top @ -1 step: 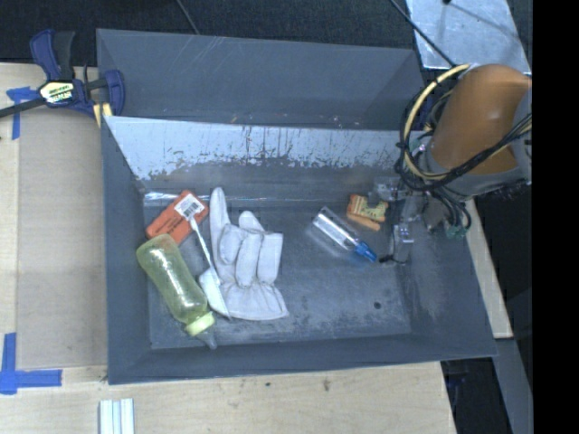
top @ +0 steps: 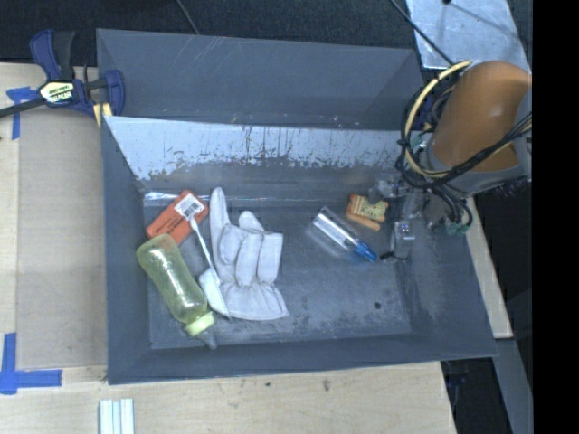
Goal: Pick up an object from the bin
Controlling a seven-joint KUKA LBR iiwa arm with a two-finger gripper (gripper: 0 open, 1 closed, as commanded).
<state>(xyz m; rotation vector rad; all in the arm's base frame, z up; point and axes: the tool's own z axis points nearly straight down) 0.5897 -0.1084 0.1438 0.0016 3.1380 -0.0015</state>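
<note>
My tool (top: 403,231) hangs at the bin's (top: 271,344) 3 o'clock side; spread or pressed together, I cannot tell. At its 9 o'clock lies a blue-capped clear tube (top: 336,234), at 10 a small orange box (top: 366,211), farther off a white glove (top: 246,262).

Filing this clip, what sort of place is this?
Probably a robotics lab picking station: a grey metal bin holding a white glove and a yellow-green bottle, with a cabled robot gripper inside.

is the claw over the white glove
No, the claw hangs at the right end of the bin by the clear blue-capped tube; the white glove lies left of centre.
</note>
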